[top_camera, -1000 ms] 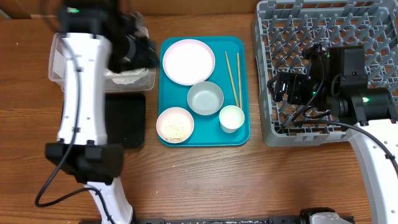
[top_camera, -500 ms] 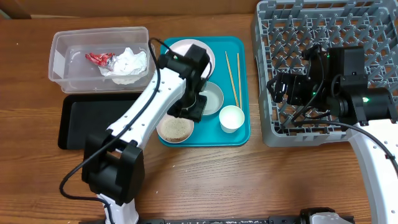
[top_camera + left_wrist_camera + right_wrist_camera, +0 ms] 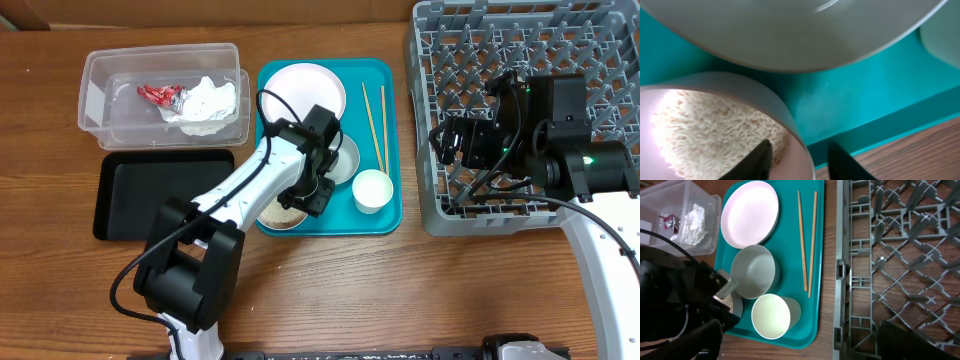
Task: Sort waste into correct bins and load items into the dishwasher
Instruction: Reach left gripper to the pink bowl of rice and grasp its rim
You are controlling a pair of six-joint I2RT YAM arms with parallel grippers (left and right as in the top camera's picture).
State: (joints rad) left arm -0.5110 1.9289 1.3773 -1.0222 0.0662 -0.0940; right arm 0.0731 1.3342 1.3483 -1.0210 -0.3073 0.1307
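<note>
My left gripper (image 3: 308,197) (image 3: 801,161) is open, its two fingers straddling the rim of the small round dish (image 3: 280,212) (image 3: 782,105), which holds the rice (image 3: 705,130). One finger is inside by the rice and one is outside. The pale bowl (image 3: 345,160) (image 3: 752,270), the plate (image 3: 302,85) (image 3: 750,212), the cup (image 3: 372,190) (image 3: 771,316) and the chopsticks (image 3: 375,125) (image 3: 807,235) lie on the teal tray (image 3: 392,80). The red wrapper (image 3: 158,93) and the napkin (image 3: 208,100) lie in the clear tub (image 3: 100,70). My right gripper (image 3: 450,145) is open and empty over the grey dish rack (image 3: 520,60) (image 3: 890,255).
The black tray (image 3: 150,190) lies in front of the clear tub, left of the teal tray. The dish rack takes up the right side of the table. My left arm crosses the table from the front edge to the teal tray.
My left arm has swung from over the clear tub to the teal tray and come down onto the rice dish. The wrapper and napkin are uncovered in the tub. The right arm has not moved.
</note>
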